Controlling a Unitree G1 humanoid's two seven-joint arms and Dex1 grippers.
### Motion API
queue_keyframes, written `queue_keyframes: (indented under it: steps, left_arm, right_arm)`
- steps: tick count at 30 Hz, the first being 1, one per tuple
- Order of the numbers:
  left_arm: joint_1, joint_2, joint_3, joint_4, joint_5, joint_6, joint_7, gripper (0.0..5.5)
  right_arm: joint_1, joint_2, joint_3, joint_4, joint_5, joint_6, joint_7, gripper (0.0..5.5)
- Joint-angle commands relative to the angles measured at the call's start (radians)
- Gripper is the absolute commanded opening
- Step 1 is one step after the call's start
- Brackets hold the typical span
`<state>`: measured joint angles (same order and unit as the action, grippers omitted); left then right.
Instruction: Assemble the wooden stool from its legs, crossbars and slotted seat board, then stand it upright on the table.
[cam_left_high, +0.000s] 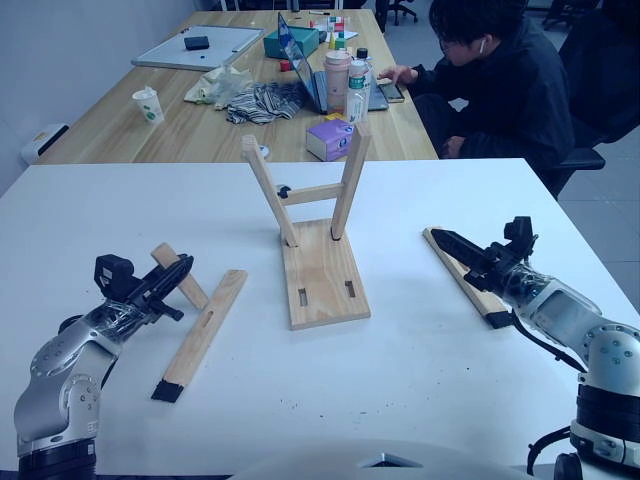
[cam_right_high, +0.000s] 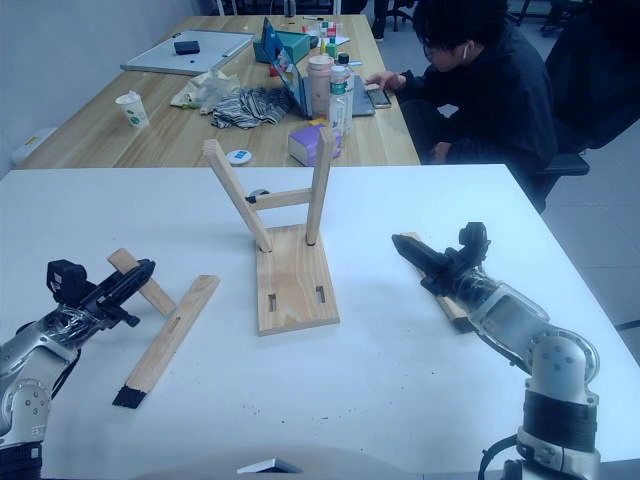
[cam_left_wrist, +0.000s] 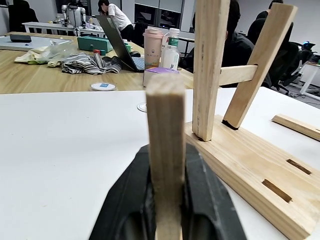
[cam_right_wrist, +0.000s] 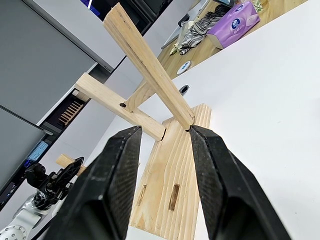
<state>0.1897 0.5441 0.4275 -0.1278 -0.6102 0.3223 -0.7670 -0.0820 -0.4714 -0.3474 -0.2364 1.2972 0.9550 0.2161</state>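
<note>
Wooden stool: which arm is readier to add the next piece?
Probably left: the left pincer grips a short wooden piece. The right pincer is open, holding nothing, over a leg lying on the table.

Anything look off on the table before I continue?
Nothing spilled or broken. On the seat board, the left fitted leg leans outward more than the right fitted leg, so the pair looks askew. The near slots are empty.

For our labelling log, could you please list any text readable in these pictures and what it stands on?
Purple box: oval label, too blurred to read.
Paper cup: green marks, too small to read.
Bottles: labels too small to read.
Seat board: no print.
</note>
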Motion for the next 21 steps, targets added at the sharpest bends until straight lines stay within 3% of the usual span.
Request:
queue_keyframes:
  steps: [1, 21]
  left_arm:
    - [0.036, 0.006, 0.014, -0.020, -0.002, -0.017, -0.022, 0.38]
    - [0.205, 0.081, 0.048, -0.106, 0.025, -0.082, -0.188, 0.38]
  right_arm:
    - [-0.032, 0.002, 0.014, 0.017, -0.008, 0.008, 0.007, 1.76]
    - [-0.072, -0.007, 0.024, 0.047, -0.010, 0.027, 0.001, 1.76]
